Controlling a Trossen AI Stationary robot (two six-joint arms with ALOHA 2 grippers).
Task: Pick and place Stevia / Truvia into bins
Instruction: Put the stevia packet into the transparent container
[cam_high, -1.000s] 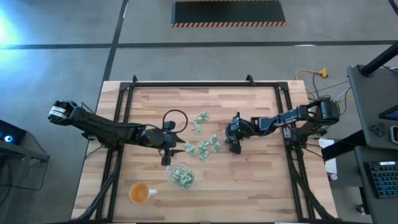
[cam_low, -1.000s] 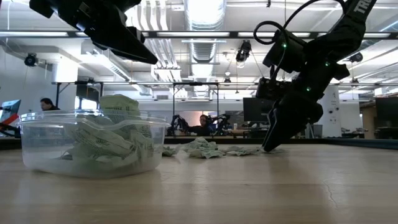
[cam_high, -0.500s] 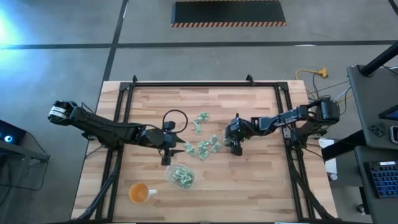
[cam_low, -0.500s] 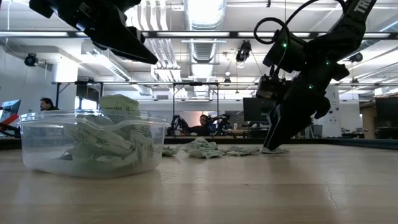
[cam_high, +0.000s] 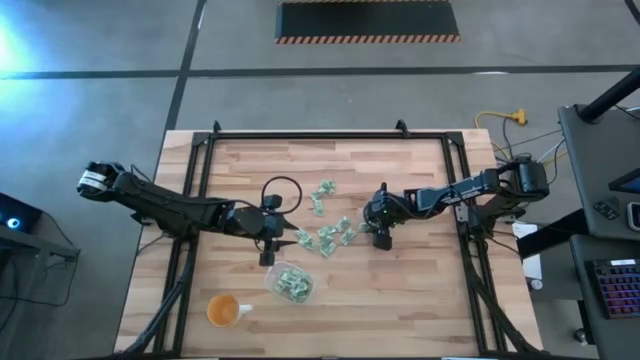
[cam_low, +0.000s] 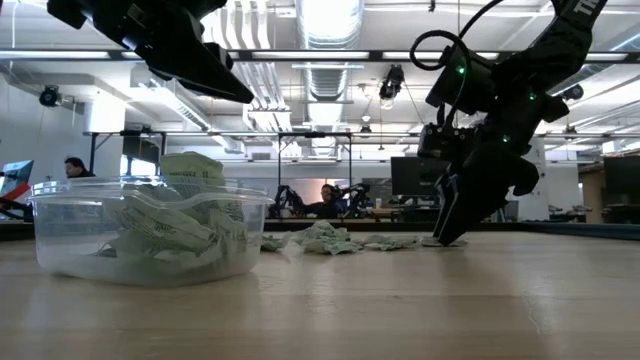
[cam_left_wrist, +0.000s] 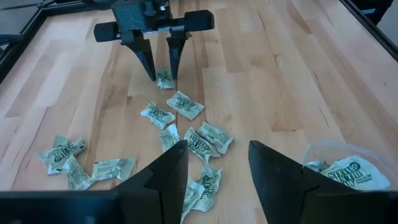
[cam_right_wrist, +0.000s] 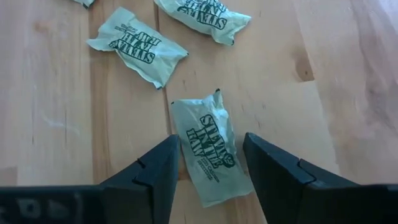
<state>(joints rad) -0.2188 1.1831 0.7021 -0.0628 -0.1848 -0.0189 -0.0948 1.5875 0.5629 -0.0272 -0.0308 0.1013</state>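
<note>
The right gripper (cam_right_wrist: 208, 165) stood low over the table (cam_high: 420, 290), tips nearly at the wood, its two fingers (cam_right_wrist: 152, 171) spread with one Stevia packet (cam_right_wrist: 208, 146) lying flat between them — straddled, not yet squeezed. Just ahead of those fingertips lay two more packets (cam_right_wrist: 137, 45), apart from each other and from the straddled one.

The left gripper (cam_left_wrist: 214, 165) hung above the table with its fingers parted and nothing between them. Ahead of it the loose packets (cam_left_wrist: 186, 134) were scattered across the boards, reaching as far as the right gripper's tips. Just to one side of the left gripper sat the clear bin (cam_high: 290, 282), already partly filled with crumpled packets — in the low view they rose above its rim. Beyond the bin, farther from the left gripper, stood an orange cup (cam_high: 224, 310).
</note>
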